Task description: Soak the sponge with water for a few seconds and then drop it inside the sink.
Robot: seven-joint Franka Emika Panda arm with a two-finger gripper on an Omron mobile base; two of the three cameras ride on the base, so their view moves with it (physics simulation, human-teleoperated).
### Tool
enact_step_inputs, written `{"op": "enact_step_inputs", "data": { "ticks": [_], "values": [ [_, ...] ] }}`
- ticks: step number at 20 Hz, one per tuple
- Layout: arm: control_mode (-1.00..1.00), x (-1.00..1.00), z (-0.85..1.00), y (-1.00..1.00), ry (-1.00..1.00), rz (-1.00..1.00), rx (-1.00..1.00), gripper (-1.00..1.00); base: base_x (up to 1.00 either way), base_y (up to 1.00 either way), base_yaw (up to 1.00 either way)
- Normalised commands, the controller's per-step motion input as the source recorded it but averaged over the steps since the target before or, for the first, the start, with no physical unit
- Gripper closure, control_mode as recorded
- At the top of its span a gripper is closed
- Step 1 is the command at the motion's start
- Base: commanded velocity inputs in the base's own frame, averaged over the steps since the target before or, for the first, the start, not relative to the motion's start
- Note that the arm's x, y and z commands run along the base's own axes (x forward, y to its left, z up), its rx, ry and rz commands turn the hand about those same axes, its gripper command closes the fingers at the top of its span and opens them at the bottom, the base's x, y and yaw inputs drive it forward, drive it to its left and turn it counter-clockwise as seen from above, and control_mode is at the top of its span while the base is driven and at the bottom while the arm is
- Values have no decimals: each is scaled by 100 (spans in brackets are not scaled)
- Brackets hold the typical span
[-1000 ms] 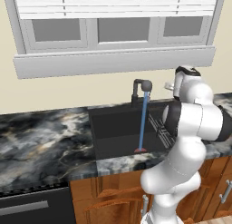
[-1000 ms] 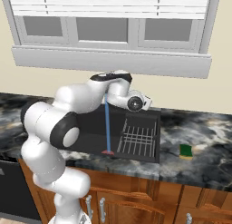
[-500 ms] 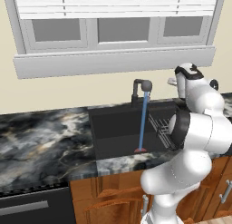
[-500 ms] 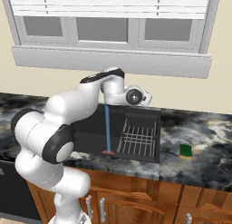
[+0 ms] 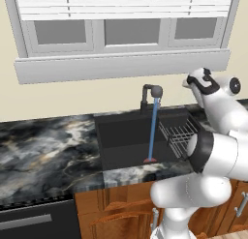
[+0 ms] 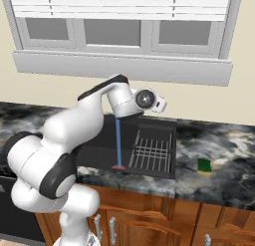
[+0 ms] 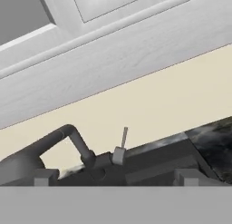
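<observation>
The sponge (image 6: 204, 166), yellow with a green top, lies on the marble counter right of the sink (image 6: 94, 150). Water (image 6: 118, 143) falls as a thin blue stream (image 5: 152, 131) from the dark faucet (image 5: 152, 93) onto the red drain spot (image 5: 149, 160) of the dark sink (image 5: 121, 136). My gripper (image 6: 160, 105) hangs high over the sink's right half, left of the sponge and well above it, facing the back wall. In the hand view my gripper (image 7: 115, 177) is open, its fingertips (image 7: 45, 177) wide apart and empty, looking at the faucet (image 7: 68, 137) and the window sill.
A light grey wire dish rack (image 6: 152, 150) fills the sink's right part (image 5: 179, 134). The window sill (image 5: 121, 64) juts out above the faucet. Marble counter (image 5: 43, 146) runs along both sides, with wooden cabinets (image 6: 149, 220) below.
My arm's elbow has swung to the right and the hand has risen a little and turned over the rack. The jaws stayed open. The water keeps running.
</observation>
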Motion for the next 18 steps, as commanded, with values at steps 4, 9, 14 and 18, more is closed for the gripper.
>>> {"op": "enact_step_inputs", "data": {
  "ticks": [4,9,14,18],
  "values": [
    [-100,-26,18,0,20,0,2,-100,0,0,0],
    [-100,-24,33,0,20,0,6,-100,0,0,0],
    [-100,-26,30,0,19,0,9,-100,0,0,0],
    [-100,-21,5,0,18,0,6,-100,0,0,0]
  ]
}}
